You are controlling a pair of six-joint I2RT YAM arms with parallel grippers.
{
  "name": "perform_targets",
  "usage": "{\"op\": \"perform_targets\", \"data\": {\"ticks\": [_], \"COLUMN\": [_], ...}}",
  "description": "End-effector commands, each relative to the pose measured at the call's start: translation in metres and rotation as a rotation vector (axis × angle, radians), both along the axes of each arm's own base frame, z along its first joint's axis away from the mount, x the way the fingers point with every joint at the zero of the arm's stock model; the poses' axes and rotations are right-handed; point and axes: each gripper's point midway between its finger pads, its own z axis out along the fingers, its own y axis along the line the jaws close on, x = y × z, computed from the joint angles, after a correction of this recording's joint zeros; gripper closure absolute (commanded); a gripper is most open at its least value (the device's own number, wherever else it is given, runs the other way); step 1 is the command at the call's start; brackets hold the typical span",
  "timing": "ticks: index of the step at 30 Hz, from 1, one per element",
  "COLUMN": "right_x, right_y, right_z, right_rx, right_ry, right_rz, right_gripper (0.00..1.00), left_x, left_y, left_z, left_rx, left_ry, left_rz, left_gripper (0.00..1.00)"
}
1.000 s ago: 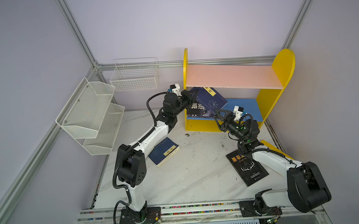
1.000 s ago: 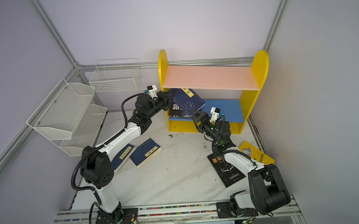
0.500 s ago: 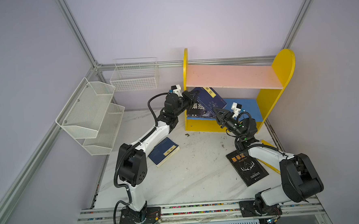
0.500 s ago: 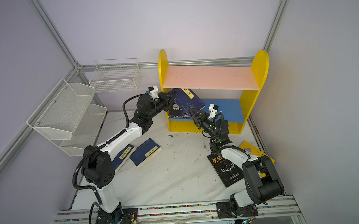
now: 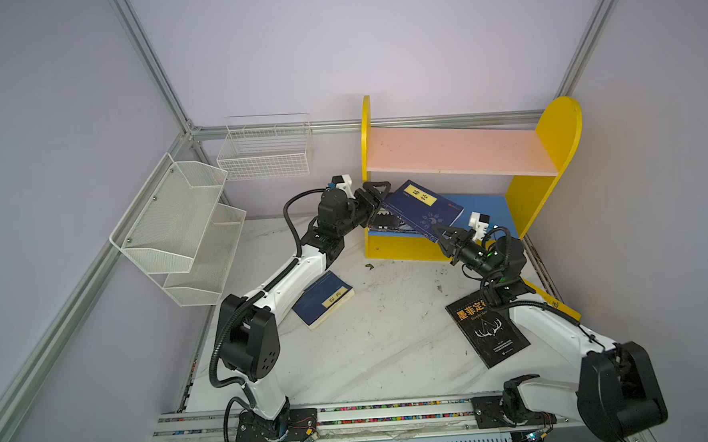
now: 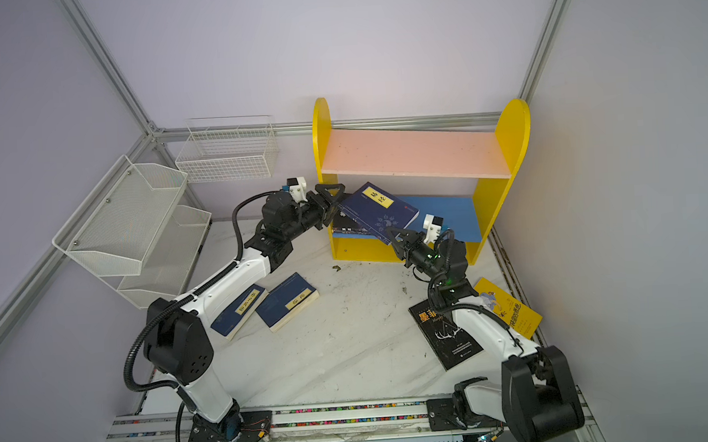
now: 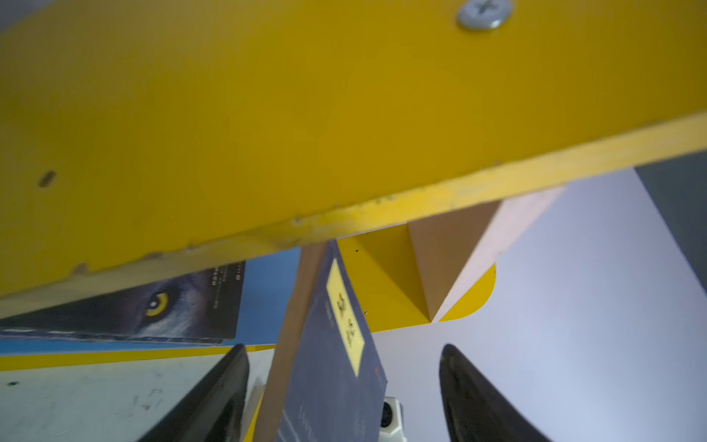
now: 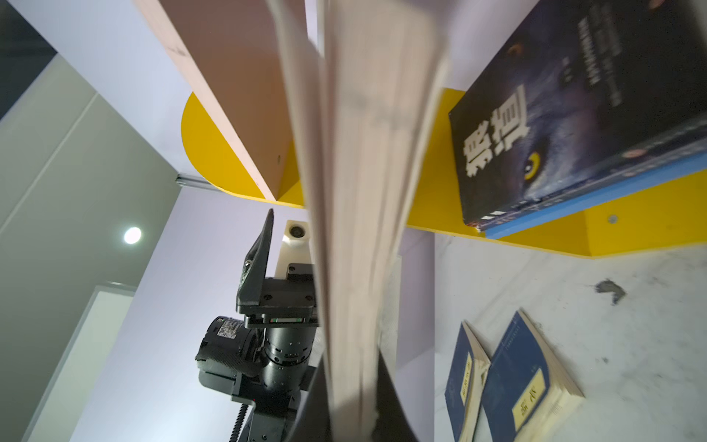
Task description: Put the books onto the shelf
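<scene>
1. Right wrist view: right claw clamped on navy book, tilted, half inside shelf; left claw wide astride it.
2. Wolf-cover book flat inside shelf, lower board.
3. Unshelved, on bench before shelf: two navy books, black book, yellow book.

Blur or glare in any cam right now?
Right wrist view: pages of the held navy book smeared by blur, wolf-cover book sharp behind; one small lamp hotspot. Left wrist view: shelf side close and soft. Both top views: crisp, even light, no glare.
</scene>
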Motion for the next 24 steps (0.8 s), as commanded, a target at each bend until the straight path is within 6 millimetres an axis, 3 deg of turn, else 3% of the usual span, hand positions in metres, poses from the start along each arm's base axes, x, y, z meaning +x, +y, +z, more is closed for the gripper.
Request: {"op": "perform_targets", "data": {"ticks": [1, 7, 13, 19, 21, 24], "right_x": [-0.02, -0.027, -0.045, -0.05, -0.046, -0.04], "right_y": [-0.002, 0.002, 0.013, 0.013, 0.014, 0.015], "right_z": [-0.011, -0.027, -0.075, -0.115, -0.113, -0.089], "right_rx": [-0.22, -0.326, -0.402, -0.385, -0.35, -0.354], "right_ry": [0.075, 0.09, 0.183, 0.238, 0.213, 0.14], "right_rz": [0.033, 0.11, 0.271, 0.282, 0.264, 0.255], "right_gripper": [0.87, 0.86, 0.86, 0.86, 0.87, 0.86], "left_x": [-0.014, -0.027, -0.036, -0.034, -0.035, -0.038], "left_y": [0.034, 0.036, 0.052, 0.06, 0.057, 0.055], "left_z": [0.008, -0.015, -0.061, -0.073, -0.075, -0.079], "left_rx": [0.14, 0.341, 0.36, 0.361, 0.367, 0.381], "left_ry": [-0.056, -0.046, 0.077, 0.095, 0.091, 0.092], "left_rz": [0.047, -0.034, -0.055, -0.035, -0.057, -0.08], "left_gripper": [0.18, 0.16, 0.16, 0.16, 0.16, 0.16]}}
